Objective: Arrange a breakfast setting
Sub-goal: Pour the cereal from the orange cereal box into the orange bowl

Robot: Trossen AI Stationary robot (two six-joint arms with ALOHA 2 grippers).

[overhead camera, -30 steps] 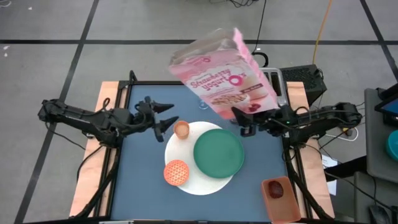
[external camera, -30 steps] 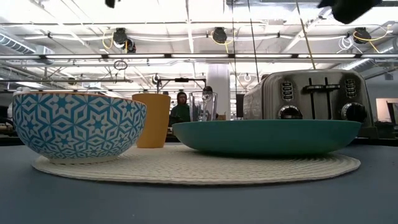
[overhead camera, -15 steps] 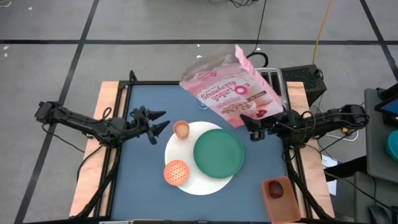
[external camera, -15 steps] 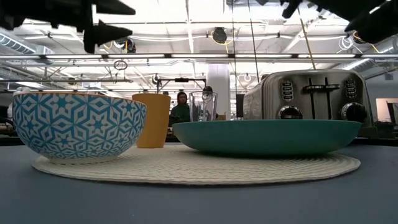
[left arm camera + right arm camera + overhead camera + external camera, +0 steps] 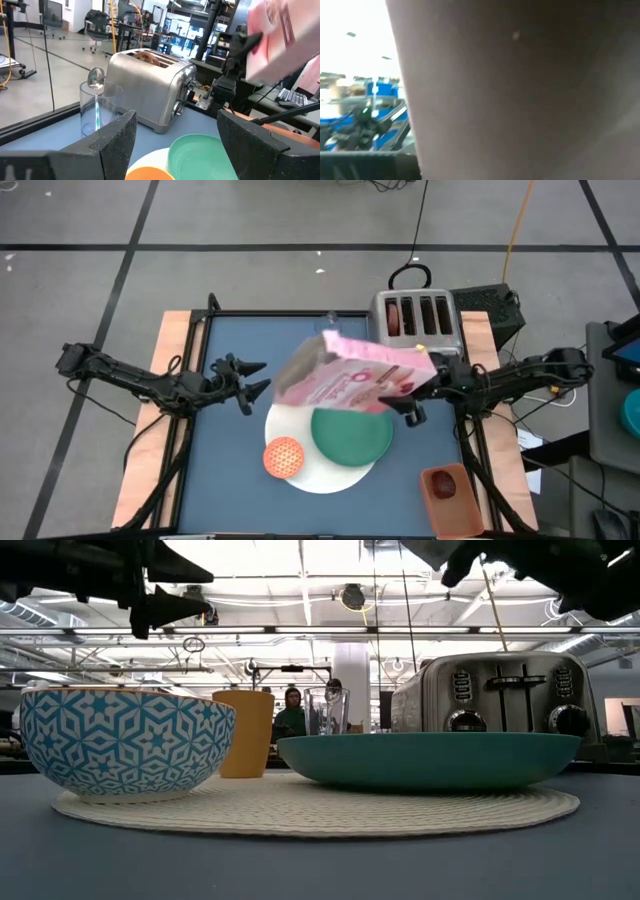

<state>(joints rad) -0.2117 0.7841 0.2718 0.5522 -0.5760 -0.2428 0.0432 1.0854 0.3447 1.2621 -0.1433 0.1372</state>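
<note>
The right gripper [image 5: 418, 392] has its fingers clamped on a pink cereal box [image 5: 350, 376], tipped on its side above the green plate [image 5: 352, 432], and the print on it is too smeared to read. The plate sits on the white round mat [image 5: 310, 470] with the orange bowl [image 5: 284, 456], while a toaster [image 5: 418, 320] stands at the desk's [image 5: 235, 480] far edge. The left gripper [image 5: 256, 377] hangs over the desk's left part, fingers spread wide and holding nothing; the clear glass [image 5: 97, 107] with the spoon [image 5: 95, 78] stands beside the toaster.

The left arm [image 5: 140, 380] and right arm [image 5: 510, 377] were dark, thin and jointed; the left gripper [image 5: 255, 378] had two black, pointed, rough-textured fingers [image 5: 117, 135].
</note>
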